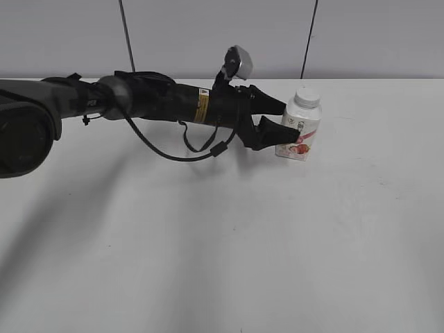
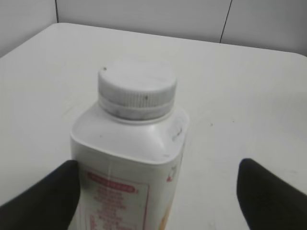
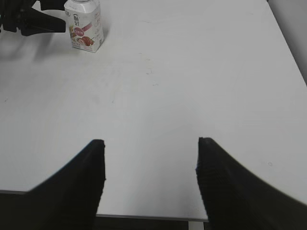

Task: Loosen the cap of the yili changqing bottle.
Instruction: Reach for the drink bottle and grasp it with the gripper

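Left wrist view: capped yili changqing bottle (image 2: 129, 158) stands between wide-spread left gripper (image 2: 158, 191), perhaps touching.

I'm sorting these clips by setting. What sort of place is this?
Probably a lab test bench: a bare white table, plain grey panelled wall, and a lone bottle flanked by the left gripper.

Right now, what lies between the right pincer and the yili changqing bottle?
Only bare white table. The right wrist view shows the open right pincer near the table's edge and the yili changqing bottle far off, nothing between.
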Controlling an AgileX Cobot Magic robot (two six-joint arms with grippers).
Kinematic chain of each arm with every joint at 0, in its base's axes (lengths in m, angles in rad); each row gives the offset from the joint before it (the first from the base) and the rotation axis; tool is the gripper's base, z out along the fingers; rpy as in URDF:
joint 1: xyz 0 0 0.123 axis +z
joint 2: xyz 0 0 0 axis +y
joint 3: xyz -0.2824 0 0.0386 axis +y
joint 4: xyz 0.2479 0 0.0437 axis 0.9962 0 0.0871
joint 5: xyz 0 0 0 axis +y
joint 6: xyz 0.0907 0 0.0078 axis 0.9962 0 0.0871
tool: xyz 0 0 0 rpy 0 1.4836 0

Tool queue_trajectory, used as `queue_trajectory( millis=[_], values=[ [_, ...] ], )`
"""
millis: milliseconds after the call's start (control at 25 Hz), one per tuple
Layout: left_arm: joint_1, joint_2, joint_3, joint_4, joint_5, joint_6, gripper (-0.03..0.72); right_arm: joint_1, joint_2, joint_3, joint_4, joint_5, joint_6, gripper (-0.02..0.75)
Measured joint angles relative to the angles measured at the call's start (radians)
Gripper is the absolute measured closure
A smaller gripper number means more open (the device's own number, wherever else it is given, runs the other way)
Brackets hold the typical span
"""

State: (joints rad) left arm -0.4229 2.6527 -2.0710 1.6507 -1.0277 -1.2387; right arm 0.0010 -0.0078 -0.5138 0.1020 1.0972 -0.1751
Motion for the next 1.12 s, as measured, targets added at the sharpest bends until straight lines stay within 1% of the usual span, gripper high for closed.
queue_trajectory(
  millis=[160, 480, 640, 880, 1120],
  values=[
    [-0.004, 0.000, -0.020, -0.022, 0.008, -0.020, 0.091, 0.000, 0.000, 0.000, 0.000, 0.000, 0.000, 0.256],
    [-0.004, 0.002, -0.021, -0.025, 0.017, -0.036, 0.093, 0.000, 0.000, 0.000, 0.000, 0.000, 0.000, 0.256],
    [-0.006, 0.004, -0.023, -0.019, 0.006, -0.040, 0.094, 0.000, 0.000, 0.000, 0.000, 0.000, 0.000, 0.256],
    [-0.020, 0.004, -0.026, -0.005, -0.043, -0.090, 0.094, 0.000, 0.000, 0.000, 0.000, 0.000, 0.000, 0.256],
    [-0.027, 0.004, -0.026, 0.032, -0.044, -0.134, 0.095, 0.000, 0.000, 0.000, 0.000, 0.000, 0.000, 0.256]
  ],
)
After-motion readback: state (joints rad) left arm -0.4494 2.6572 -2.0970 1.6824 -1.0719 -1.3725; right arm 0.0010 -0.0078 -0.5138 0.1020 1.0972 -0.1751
